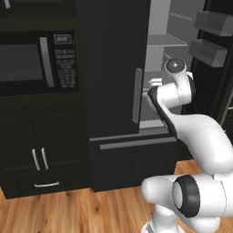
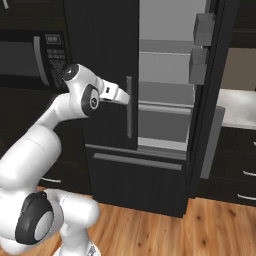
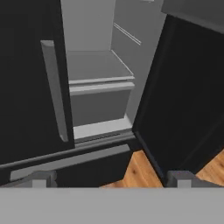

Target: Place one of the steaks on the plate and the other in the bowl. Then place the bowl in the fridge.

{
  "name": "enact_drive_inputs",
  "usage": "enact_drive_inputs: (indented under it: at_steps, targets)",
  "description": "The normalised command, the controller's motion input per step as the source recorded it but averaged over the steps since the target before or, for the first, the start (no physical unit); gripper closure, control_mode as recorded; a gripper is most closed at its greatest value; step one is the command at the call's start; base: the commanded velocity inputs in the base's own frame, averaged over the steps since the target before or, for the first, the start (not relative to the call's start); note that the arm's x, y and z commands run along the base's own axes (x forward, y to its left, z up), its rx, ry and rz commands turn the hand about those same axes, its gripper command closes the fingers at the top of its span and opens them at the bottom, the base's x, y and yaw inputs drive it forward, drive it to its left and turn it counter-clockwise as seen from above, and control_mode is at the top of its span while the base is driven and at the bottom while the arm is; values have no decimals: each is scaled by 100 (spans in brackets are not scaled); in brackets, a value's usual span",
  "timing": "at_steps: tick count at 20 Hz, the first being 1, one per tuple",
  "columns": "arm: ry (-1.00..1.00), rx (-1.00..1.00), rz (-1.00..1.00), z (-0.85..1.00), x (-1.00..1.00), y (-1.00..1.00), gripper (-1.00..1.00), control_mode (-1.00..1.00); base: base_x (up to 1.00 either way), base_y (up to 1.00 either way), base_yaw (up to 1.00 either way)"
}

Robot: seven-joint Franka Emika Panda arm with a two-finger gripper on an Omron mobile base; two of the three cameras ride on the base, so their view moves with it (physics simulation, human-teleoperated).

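1. The hand view gives a broad pale grey band of the gripper (image 3: 109, 178) along its lower edge — and two small grey finger stubs rising from it, set far apart with nothing between them, so the jaws stand spread wide and empty. In the base views the hand is seen from behind or the side, and its fingers are too small to make out.
2. Steaks and bowl cannot be made out anywhere; the shelves in sight look bare, though the upper ones are cut off by the frame edge.
3. The fridge (image 1: 113, 68) is tall and black. Its left door is shut, with a long grey vertical handle (image 2: 129, 106), while its right door (image 2: 212, 95) is swung open toward the right, carrying grey door bins (image 2: 200, 47) on its inner face.
4. Inside, the light grey interior shows flat shelves (image 3: 94, 65) stacked one above another, and a closed grey crisper drawer (image 3: 100, 105) under the lower shelf. Below the doors runs the bottom drawer (image 2: 137, 182) with a grey horizontal bar.
5. The floor (image 1: 68, 214) is warm wood planking.
6. Left of the fridge sits a black microwave (image 1: 38, 61) with a keypad, built in above dark cabinets (image 1: 38, 154) with pale handles. To the right, a pale counter (image 2: 240, 107) is partly hidden behind the open door.
7. The white arm (image 2: 60, 115) reaches up in front of the shut left door, hand pointed toward the open compartment — not inside it.
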Motion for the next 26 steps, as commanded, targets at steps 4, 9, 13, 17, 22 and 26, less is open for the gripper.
enact_drive_inputs:
  at_steps: [4, 9, 13, 17, 22, 26]
  targets:
    - [5, 24, 21, 1, 8, 5, -100, -100, 0, 0, 0]
    - [2, 13, 36, -15, 25, -5, -100, -100, 0, 0, 0]
    - [-11, 1, 36, -48, 25, 1, -100, -100, 0, 0, 0]
    - [-29, 0, 19, -50, 28, 13, -100, -100, 0, 0, 0]
    - [-10, 0, 0, -14, 36, 1, -100, -100, 0, 0, 0]
    - [0, 0, -2, -1, 55, 6, -100, -100, 0, 0, 0]
